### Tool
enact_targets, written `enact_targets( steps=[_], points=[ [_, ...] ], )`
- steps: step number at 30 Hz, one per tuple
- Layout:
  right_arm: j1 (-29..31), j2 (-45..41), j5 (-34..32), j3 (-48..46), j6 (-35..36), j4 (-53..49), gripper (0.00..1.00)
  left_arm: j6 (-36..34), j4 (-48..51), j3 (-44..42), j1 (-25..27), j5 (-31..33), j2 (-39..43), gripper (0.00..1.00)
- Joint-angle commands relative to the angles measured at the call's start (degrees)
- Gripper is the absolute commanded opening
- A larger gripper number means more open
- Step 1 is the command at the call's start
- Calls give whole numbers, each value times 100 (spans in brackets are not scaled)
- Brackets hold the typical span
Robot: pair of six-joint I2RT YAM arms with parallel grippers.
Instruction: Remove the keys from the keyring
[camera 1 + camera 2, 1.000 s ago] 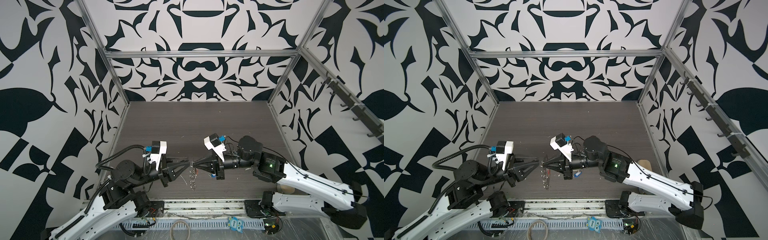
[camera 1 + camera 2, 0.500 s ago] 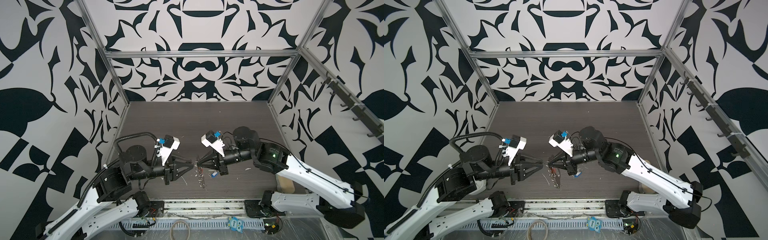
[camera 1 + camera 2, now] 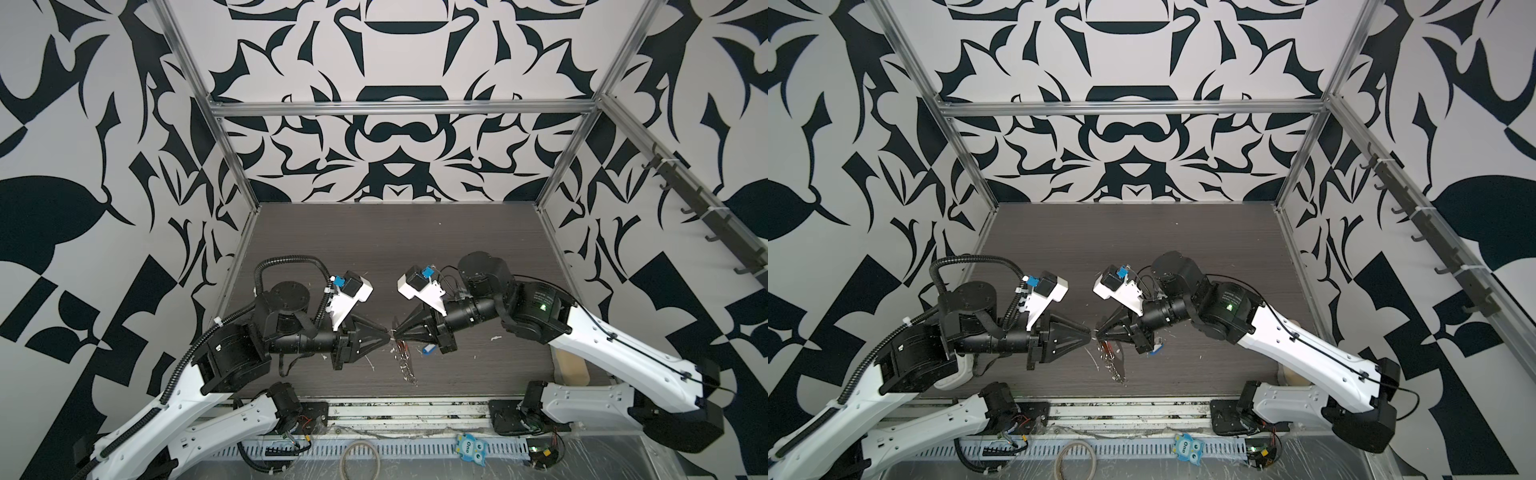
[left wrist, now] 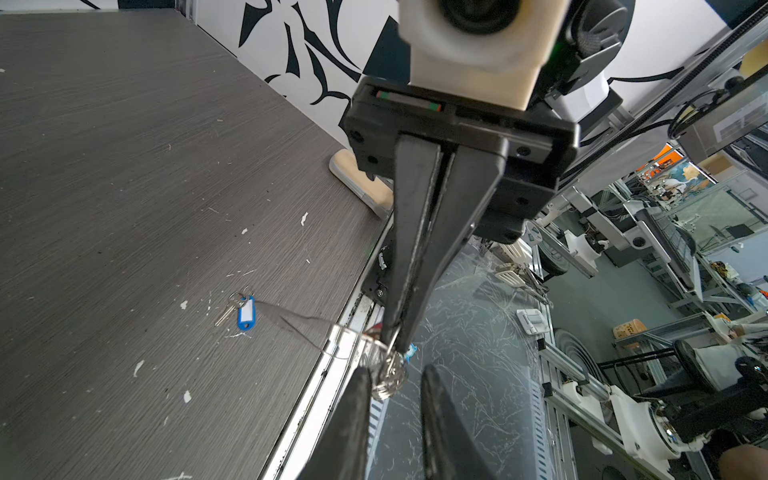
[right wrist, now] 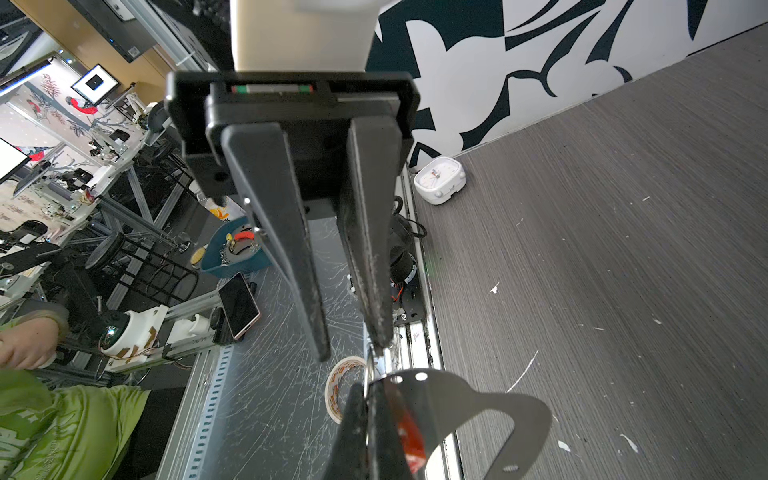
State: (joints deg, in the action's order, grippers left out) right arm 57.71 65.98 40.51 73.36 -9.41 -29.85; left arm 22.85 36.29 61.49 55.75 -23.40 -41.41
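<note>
The keyring (image 5: 478, 409), a grey translucent D-shaped plate, hangs above the table's front edge in both top views (image 3: 405, 359). My right gripper (image 5: 368, 388) is shut on its ringed edge. A key's red tag (image 5: 409, 432) shows through the plate. My left gripper (image 4: 395, 374) faces it tip to tip (image 3: 387, 331), jaws apart. A bunch of silver split rings (image 4: 388, 376) sits between the jaws, against one finger. The blue-tagged key (image 4: 244, 311) lies loose on the table, under the right gripper (image 3: 429, 350).
White scraps litter the dark table (image 3: 374, 249). A white clock (image 5: 440, 180) stands at the table's front left corner. A tan block (image 3: 571, 365) sits at the right edge. A tape roll (image 5: 343, 390) lies on the front shelf.
The left arm has lifted and its jaws have narrowed around the rings. The right gripper has shifted slightly left and back, still holding the keyring. The tips now meet.
</note>
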Motion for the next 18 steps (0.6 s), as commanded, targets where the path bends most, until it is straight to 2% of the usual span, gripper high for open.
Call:
enact_targets(
  steps=[1,6,10,14,18],
  points=[
    [-6,-15,176,319,71,165,0,-87,164,176,-5,-51,-33,25],
    [-6,29,153,310,53,202,0,-105,89,179,-5,-121,-87,15],
    [-6,36,146,310,46,230,0,-109,88,179,-3,-121,-126,11],
    [1,64,148,293,-14,286,0,-115,39,172,-5,0,-140,0],
    [34,-20,-8,230,-156,491,0,-97,-182,63,-6,333,-43,0]
  ],
)
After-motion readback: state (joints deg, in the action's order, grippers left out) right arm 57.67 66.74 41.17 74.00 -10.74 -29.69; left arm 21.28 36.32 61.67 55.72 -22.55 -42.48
